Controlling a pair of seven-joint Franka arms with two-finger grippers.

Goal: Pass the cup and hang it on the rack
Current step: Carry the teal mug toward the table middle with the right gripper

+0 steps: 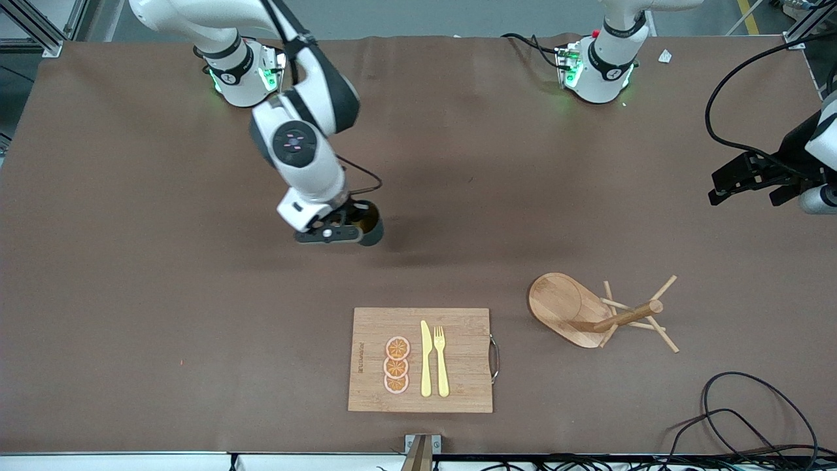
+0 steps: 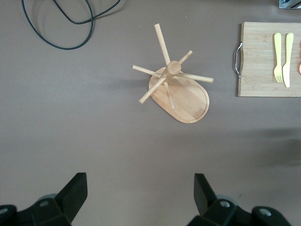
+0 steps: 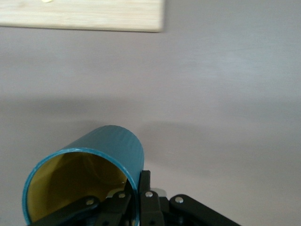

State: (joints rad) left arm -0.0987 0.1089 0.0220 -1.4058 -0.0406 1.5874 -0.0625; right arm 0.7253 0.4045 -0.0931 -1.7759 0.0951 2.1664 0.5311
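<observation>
A: Where are we? Right gripper (image 1: pixel 345 229) has the cup (image 1: pixel 370 224) pinched by the rim — one finger inside against the yellow lining, one outside on the teal wall. It hangs over bare desk (image 1: pixel 131 261), toward the right arm's end.

B: Agreed. In the right wrist view the cup (image 3: pixel 89 176) hangs roughly upright, mouth open toward the camera, base pointing down toward the desk. We can't see the handle in any view.

A: That's our first risk. If the handle sits on the wrong side at handover, the left arm gets a grip that can't thread a peg.

B: Second — a rim pinch on one wall is thin. A quick swing could let the cup rotate or slip in the jaws.

A: Left gripper (image 2: pixel 136 195) waits with jaws wide apart, empty, high over the desk at the left arm's end, looking down at the rack (image 2: pixel 176 87).

B: The rack (image 1: pixel 592 313) stands upright on its oval base beside the cutting board. The pegs are thin sticks — push the cup on off-axis and we'd tip the rack or skid it.

A: There's also a cable (image 1: pixel 752 412) looped on the desk near the rack, toward the camera.
</observation>
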